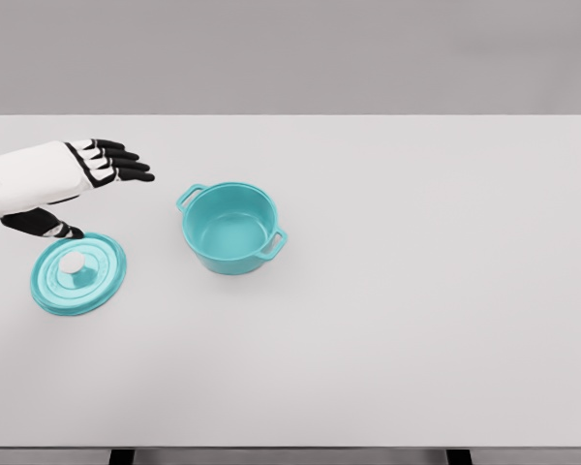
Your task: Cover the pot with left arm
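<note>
Head view.

Worktop (416, 339): pale grey-white, flat, filling most of the frame; a plain grey wall runs behind its far edge, and two dark supports show at the bottom edge.

Pot (230, 229): teal, round, upright, standing left of the worktop's middle. It is uncovered, and the inside looks bare. Two loop handles, one at the upper left of the rim, one at the lower right.

Lid (78, 274): teal, round, lying flat on the worktop with its top face up, to the left of the pot and nearer the camera. It is apart from the pot, with bare worktop between them. Raised concentric rings mark its surface; a small pale knob (72, 263) sits at its centre.

Left hand (82, 179): white back with black fingers, entering from the left edge on a white forearm. The four fingers (121, 162) are stretched out nearly straight and close together, pointing right toward the pot's side of the worktop. The thumb (44, 224) hangs lower, its tip just at the lid's far rim; contact cannot be told. The hand is wide and holds nothing. It is above and behind the lid, well left of the pot.
</note>
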You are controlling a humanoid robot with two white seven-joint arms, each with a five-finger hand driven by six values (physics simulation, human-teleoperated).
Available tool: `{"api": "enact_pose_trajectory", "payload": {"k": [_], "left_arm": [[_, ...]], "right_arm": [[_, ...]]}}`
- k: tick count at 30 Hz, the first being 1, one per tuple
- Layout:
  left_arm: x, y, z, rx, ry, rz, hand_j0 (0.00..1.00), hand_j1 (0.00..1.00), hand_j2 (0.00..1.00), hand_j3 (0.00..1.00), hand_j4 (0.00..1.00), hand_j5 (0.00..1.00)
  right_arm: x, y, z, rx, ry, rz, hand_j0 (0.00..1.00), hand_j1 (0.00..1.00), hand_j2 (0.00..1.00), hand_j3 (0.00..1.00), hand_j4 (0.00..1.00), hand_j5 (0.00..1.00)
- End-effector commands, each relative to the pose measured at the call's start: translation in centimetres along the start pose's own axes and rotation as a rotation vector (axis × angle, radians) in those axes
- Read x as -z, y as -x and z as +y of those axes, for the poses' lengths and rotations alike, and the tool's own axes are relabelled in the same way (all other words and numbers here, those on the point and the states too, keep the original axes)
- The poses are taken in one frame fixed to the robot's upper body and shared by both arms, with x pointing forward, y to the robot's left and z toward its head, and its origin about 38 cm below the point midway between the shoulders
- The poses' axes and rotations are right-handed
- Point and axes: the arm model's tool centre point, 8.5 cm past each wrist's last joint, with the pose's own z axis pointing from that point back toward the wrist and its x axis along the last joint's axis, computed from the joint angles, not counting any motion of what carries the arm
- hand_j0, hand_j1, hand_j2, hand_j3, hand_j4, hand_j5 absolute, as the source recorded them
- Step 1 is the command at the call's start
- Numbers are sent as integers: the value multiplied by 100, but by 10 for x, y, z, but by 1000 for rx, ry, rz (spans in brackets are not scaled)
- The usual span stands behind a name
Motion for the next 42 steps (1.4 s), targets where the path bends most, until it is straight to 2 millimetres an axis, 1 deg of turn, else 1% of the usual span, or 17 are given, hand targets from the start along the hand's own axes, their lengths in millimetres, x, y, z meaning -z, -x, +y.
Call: {"api": "enact_pose_trajectory", "payload": {"k": [1,10,13,14,16,17,18,19,20,22,24,26,28,30,36,38,42], "left_arm": [[0,0,0,-6,-1,-2,100,100,100,100,100,100],[1,3,-7,21,35,22,100,100,100,100,100,100],[-5,28,-28,-4,82,103,100,100,100,100,100,100],[-8,29,-30,-2,108,108,100,100,100,100,100,100],[-8,25,-52,15,292,74,100,100,100,100,100,100],[-16,27,-58,6,328,84,100,100,100,100,100,100],[-16,25,-60,-25,323,70,100,100,100,100,100,100],[-13,24,-55,-48,304,54,100,100,100,100,100,100],[-15,26,-39,-58,275,53,100,100,100,100,100,100],[-20,28,-28,-105,242,50,100,100,100,100,100,100],[-23,35,-31,-151,229,67,100,100,100,100,100,100],[-23,43,-41,-311,299,160,100,100,100,100,100,100],[-24,51,-31,-462,280,237,100,100,100,100,100,100],[-24,55,-35,-509,290,304,100,100,100,100,100,100],[-13,46,-40,-500,314,274,100,100,100,100,100,100],[-3,44,-45,-472,329,266,100,100,100,100,100,100],[0,42,-51,-462,350,263,100,100,100,100,100,100]], "right_arm": [[0,0,0,-1,0,-3,100,100,100,100,100,100],[0,3,1,4,-2,11,100,100,100,100,100,100],[0,3,1,4,-2,11,100,100,100,100,100,100],[0,3,1,4,-2,11,100,100,100,100,100,100],[0,3,1,4,-2,11,100,100,100,100,100,100],[0,3,1,4,-2,11,100,100,100,100,100,100],[0,3,1,4,-2,11,100,100,100,100,100,100],[0,3,1,4,-2,11,100,100,100,100,100,100],[0,3,1,4,-2,11,100,100,100,100,100,100],[0,3,1,4,-2,11,100,100,100,100,100,100],[0,3,1,4,-2,11,100,100,100,100,100,100],[0,3,1,4,-2,11,100,100,100,100,100,100],[0,3,1,4,-2,11,100,100,100,100,100,100],[0,3,1,4,-2,11,100,100,100,100,100,100],[0,3,1,4,-2,11,100,100,100,100,100,100],[0,3,1,4,-2,11,100,100,100,100,100,100],[0,3,1,4,-2,11,100,100,100,100,100,100]]}}
